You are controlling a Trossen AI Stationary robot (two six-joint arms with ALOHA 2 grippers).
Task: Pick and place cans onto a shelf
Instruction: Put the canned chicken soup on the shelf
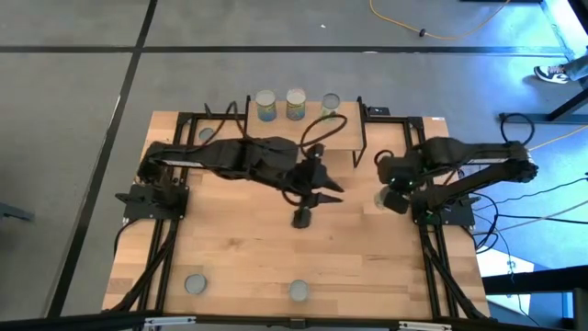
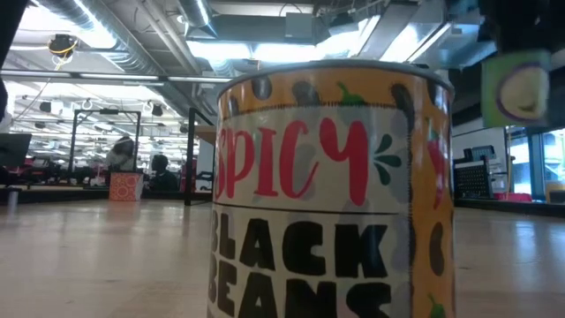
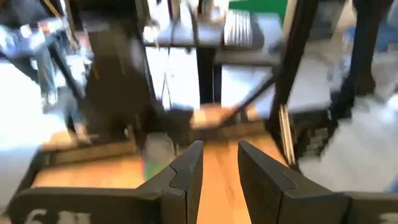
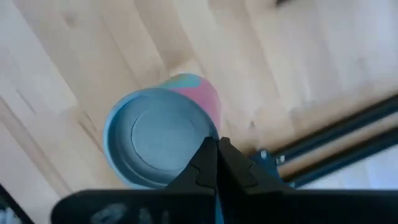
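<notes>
Three cans [image 1: 295, 104] stand on the top plank of the shelf [image 1: 344, 138] at the table's far middle. My right gripper [image 4: 216, 152] is at the table's right side, shut on a can with a pink and teal label [image 4: 163, 134]. That can also shows high up in the low view [image 2: 516, 88]. My left gripper [image 3: 219, 168] reaches over the table's middle [image 1: 317, 188], open, with nothing between its fingers. Two more cans [image 1: 195, 283] [image 1: 299, 291] stand on their bases near the table's near edge. My right gripper pinches the can's top rim [image 4: 210, 138] between its two shut fingers at one spot on the edge. The fingers come from above, pointing down. The can hangs below them, lifted clear of the table, its side [image 4: 202, 93] showing past the top.
A can marked spicy black beans [image 2: 331, 194] stands close before the low camera and fills that view. Black frame rails [image 1: 156, 257] [image 1: 441, 267] run along the table's left and right sides. Bare wood lies between the shelf and the near cans.
</notes>
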